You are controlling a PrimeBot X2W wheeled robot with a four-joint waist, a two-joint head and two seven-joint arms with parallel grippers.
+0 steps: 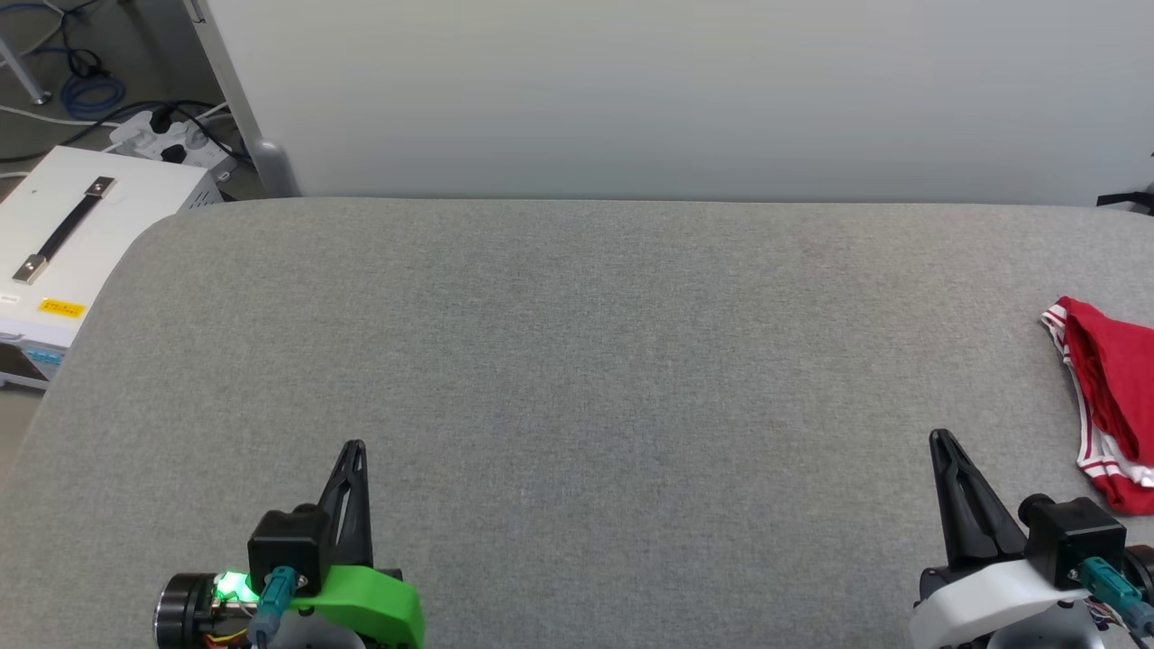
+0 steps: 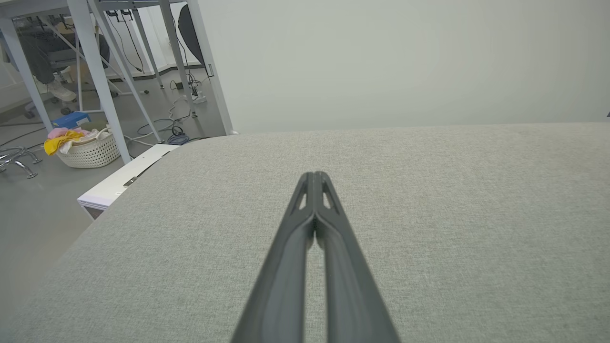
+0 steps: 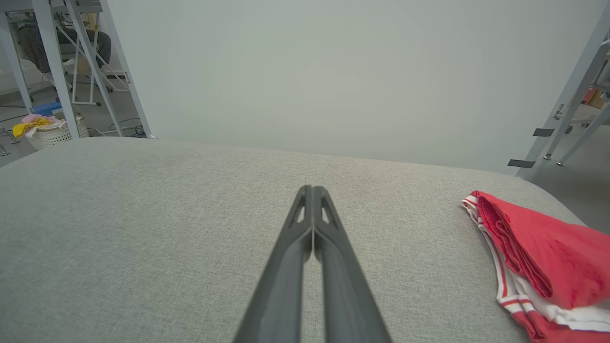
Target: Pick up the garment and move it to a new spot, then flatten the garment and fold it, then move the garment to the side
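Head cam looks steeply down on the grey woven-fabric tabletop (image 1: 577, 361) from its near edge; wrist cams skim low toward its far edge, head and right wrist sharing the red striped-trim garment (image 1: 1113, 388) at its right end.

Closed right hand (image 3: 313, 190) over grey table (image 3: 143, 228); folded garment (image 3: 538, 257) at right.

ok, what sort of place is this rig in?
Probably a robotics lab or test bay, not a home: power strip and loose cables on the floor, bare metal frames, a basket of clothes, all around a grey padded table.
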